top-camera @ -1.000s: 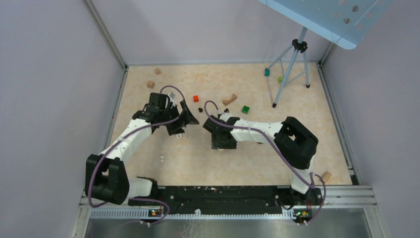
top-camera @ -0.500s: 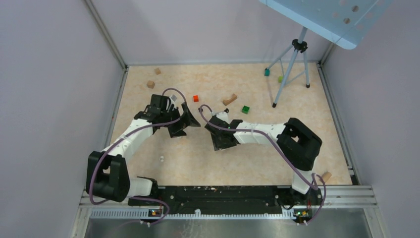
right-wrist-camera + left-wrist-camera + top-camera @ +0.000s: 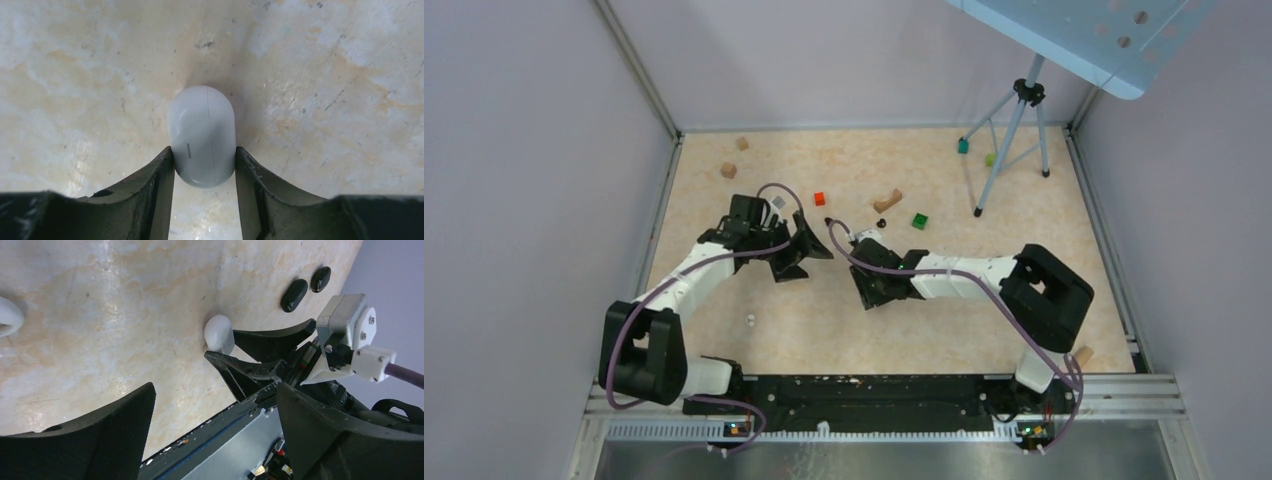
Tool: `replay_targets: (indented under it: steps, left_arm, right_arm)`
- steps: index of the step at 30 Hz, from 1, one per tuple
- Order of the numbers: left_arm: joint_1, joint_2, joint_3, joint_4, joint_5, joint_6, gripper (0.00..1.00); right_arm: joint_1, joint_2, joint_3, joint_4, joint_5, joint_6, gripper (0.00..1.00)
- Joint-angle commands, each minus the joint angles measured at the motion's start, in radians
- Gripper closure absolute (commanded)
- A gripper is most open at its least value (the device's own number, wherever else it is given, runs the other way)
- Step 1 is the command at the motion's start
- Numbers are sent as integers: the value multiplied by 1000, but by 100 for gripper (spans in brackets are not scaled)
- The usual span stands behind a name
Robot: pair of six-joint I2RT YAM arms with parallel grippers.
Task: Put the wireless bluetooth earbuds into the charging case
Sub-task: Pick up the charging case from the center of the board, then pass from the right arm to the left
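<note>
Your right gripper (image 3: 204, 151) is securing the smooth white oval charging case (image 3: 202, 131), jaws touching both its sides. Next, send your left gripper (image 3: 215, 395), jaws wide and empty, to the case in your right gripper.

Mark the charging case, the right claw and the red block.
charging case (image 3: 202, 125): right wrist view, on the middle of its white shell.
right claw (image 3: 204, 152): right wrist view, midway between its fingertips, where the case sits.
red block (image 3: 819, 198): top view, on its upper face.

Within right pincer (image 3: 204, 154), charging case (image 3: 202, 131)
</note>
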Motion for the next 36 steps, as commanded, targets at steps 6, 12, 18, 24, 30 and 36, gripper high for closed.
replay_targets:
  steps: [6,12,18,24,30,36]
  left_arm:
    - [5,-11,-70,148,152,-73,11]
    - [0,16,-126,245,283,-63,16]
    - [-7,4,-139,254,342,-15,17]
    - [-9,13,-152,242,320,-9,26]
    - [-13,16,-156,255,332,-17,34]
    - [-23,38,-126,261,342,-28,39]
  right_arm:
    - [-1,-254,-159,341,-177,-54,63]
    - [-2,-260,-147,393,-226,-35,63]
    - [-2,-246,-139,421,-272,-17,64]
    - [-2,-245,-112,400,-277,-19,63]
    - [-2,-245,-113,409,-285,-12,63]
    - [-1,-232,-112,414,-287,1,63]
